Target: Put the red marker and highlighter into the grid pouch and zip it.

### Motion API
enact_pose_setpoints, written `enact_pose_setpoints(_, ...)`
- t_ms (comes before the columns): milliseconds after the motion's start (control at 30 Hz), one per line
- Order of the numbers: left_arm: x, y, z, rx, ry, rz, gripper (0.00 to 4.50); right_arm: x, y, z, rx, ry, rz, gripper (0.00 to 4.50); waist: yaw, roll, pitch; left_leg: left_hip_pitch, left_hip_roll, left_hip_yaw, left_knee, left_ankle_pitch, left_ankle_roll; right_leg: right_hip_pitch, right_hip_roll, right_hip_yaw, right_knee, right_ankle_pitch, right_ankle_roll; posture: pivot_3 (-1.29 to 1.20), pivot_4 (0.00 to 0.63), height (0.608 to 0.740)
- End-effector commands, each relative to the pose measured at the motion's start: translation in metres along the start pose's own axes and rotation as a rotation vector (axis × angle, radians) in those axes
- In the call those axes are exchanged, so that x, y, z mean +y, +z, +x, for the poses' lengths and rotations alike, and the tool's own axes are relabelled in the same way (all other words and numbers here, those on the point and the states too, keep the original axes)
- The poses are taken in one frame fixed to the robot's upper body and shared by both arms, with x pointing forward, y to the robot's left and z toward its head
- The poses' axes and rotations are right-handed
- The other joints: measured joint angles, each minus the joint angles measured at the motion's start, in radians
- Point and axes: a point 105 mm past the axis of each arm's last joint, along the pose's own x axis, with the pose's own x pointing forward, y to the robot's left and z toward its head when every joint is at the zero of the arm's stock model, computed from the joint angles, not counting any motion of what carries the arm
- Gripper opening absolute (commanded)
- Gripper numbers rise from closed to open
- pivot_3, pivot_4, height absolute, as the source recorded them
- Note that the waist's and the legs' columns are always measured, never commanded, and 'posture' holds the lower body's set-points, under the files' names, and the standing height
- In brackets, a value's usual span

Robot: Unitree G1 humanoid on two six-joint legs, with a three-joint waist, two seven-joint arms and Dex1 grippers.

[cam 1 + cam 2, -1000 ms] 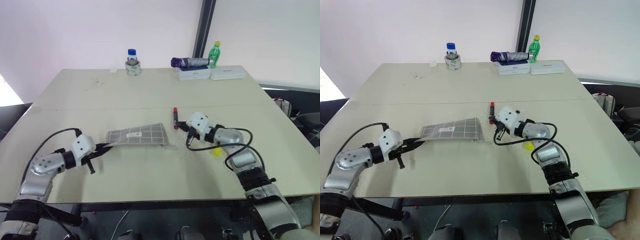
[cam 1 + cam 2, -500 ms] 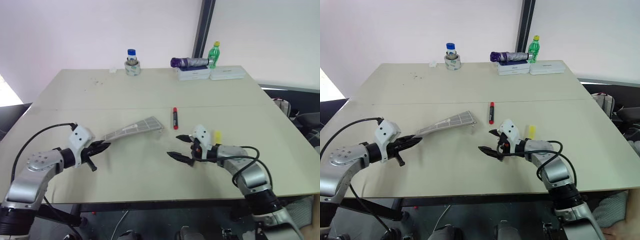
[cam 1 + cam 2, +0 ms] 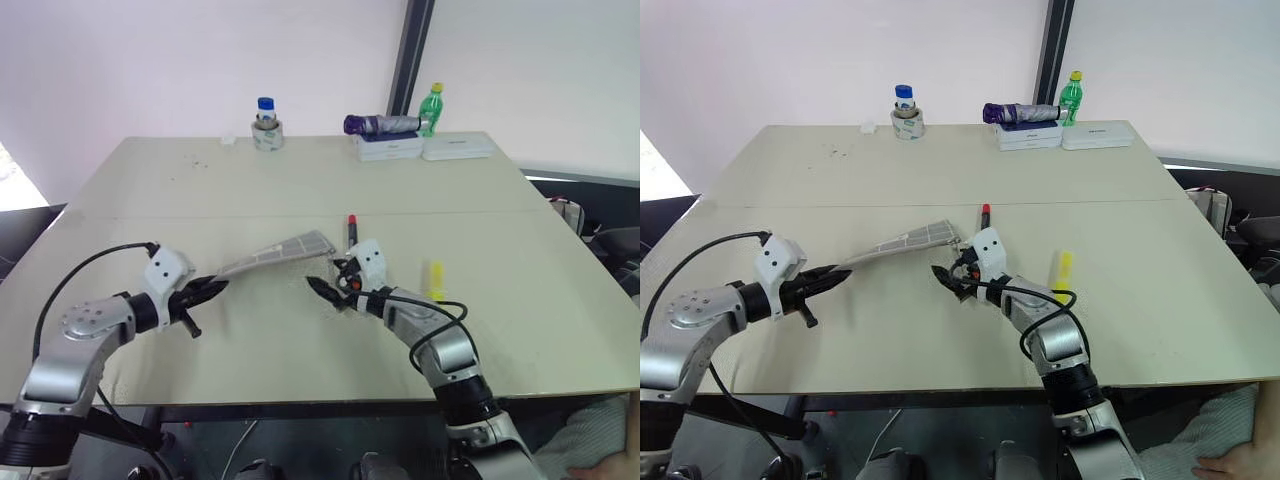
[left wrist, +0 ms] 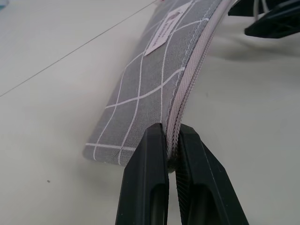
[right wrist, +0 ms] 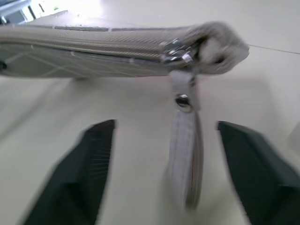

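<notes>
left gripper (image 4: 171,154) clamps grid pouch (image 3: 275,256) end | right gripper (image 5: 164,164) fingers spread astride zipper pull (image 5: 183,154) | pinch pull squarely, draw along zipper

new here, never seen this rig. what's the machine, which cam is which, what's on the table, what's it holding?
It is a two-armed humanoid robot. The two wide pictures come from its head camera, looking down over a table; the two close-ups come from cameras on its wrists. The left gripper is shut on one end of the grid pouch, lifting it. The right gripper is open at the pouch's other end, around the hanging zipper pull, not closed on it. The red marker and highlighter lie on the table. Bottles, a tape roll and boxes stand at the far edge.
</notes>
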Motion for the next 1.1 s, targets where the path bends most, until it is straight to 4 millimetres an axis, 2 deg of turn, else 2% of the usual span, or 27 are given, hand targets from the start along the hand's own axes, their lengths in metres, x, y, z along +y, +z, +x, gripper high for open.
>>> enact_pose_setpoints(33,0.003,0.012,-0.003,-0.034,0.023,0.059,0.0,0.0,0.017,-0.002,-0.054,0.018,-0.002,1.49,0.0,0.0,0.0,0.0,0.0,0.0,0.0,0.0,0.0,0.0,0.0,0.0,0.0,0.0,0.0,0.0,0.15,0.74)
enact_pose_setpoints(133,0.002,0.011,-0.001,-0.036,0.026,0.06,0.0,-0.005,0.014,-0.006,-0.024,0.011,-0.052,0.03,0.001,0.0,0.0,0.0,0.0,0.0,0.0,-0.001,0.001,0.0,0.0,0.0,0.0,0.0,0.0,0.0,0.15,0.74)
enact_pose_setpoints(233,0.002,0.007,0.0,-0.016,0.038,0.075,0.0,-0.014,0.017,-0.011,-0.005,-0.016,-0.11,0.03,0.0,0.0,0.0,0.0,0.0,0.0,0.0,-0.001,0.002,0.0,0.0,0.0,0.0,0.0,0.0,0.0,0.15,0.74)
enact_pose_setpoints(367,-0.002,0.007,0.004,0.004,0.034,0.167,0.0,-0.023,0.015,-0.02,0.128,-0.017,-0.445,0.03,0.0,0.0,0.0,0.0,0.0,0.0,0.0,-0.002,0.003,0.0,0.0,0.0,0.0,0.0,0.0,0.0,0.15,0.74)
enact_pose_setpoints(400,-0.006,0.008,0.006,0.002,0.029,0.182,0.0,-0.022,0.015,-0.02,0.145,-0.013,-0.481,0.03,0.0,0.0,0.0,0.0,0.0,0.0,0.0,-0.002,0.004,0.0,0.0,0.0,0.0,0.0,0.0,0.0,0.15,0.74)
enact_pose_setpoints(533,-0.025,0.012,0.014,-0.001,-0.01,0.195,0.0,-0.007,0.014,-0.013,0.178,0.012,-0.521,0.03,-0.002,0.0,0.0,0.0,0.0,0.0,0.0,-0.002,0.004,-0.001,0.001,0.0,0.0,0.0,0.0,0.0,0.15,0.74)
enact_pose_setpoints(700,-0.04,0.012,0.022,0.029,-0.006,0.213,0.0,0.006,-0.016,-0.016,0.317,0.034,-0.549,0.03,0.002,-0.001,0.0,0.0,0.0,0.0,0.0,-0.002,0.003,-0.001,0.0,0.001,0.0,0.0,0.0,0.0,0.15,0.74)
enact_pose_setpoints(833,-0.055,0.013,0.031,0.053,-0.01,0.199,0.0,0.007,-0.004,-0.01,0.283,0.017,-0.53,0.03,0.003,-0.002,0.0,0.0,-0.001,0.0,0.0,-0.002,0.004,0.0,-0.001,0.001,0.0,0.0,0.0,0.0,0.15,0.74)
enact_pose_setpoints(967,-0.076,0.005,0.031,0.106,-0.118,0.293,0.0,0.01,0.0,-0.008,0.264,0.04,-0.479,0.03,-0.001,-0.002,0.001,0.0,-0.001,0.0,0.0,-0.002,0.004,0.0,0.0,0.001,0.0,0.0,0.0,0.0,0.15,0.74)
enact_pose_setpoints(1033,-0.074,0.0,0.025,0.147,-0.125,0.34,0.0,0.009,-0.003,-0.012,0.281,0.056,-0.517,0.03,0.0,-0.002,0.001,0.0,0.0,0.0,-0.001,-0.002,0.004,-0.001,0.001,0.001,-0.001,0.0,0.0,0.0,0.15,0.74)
enact_pose_setpoints(1100,-0.07,0.0,0.025,0.149,-0.107,0.321,0.0,0.018,-0.002,-0.014,0.267,0.106,-0.533,0.03,0.001,-0.002,0.001,0.0,0.0,0.0,-0.001,-0.002,0.004,-0.001,0.0,0.001,-0.001,0.0,0.0,0.0,0.15,0.74)
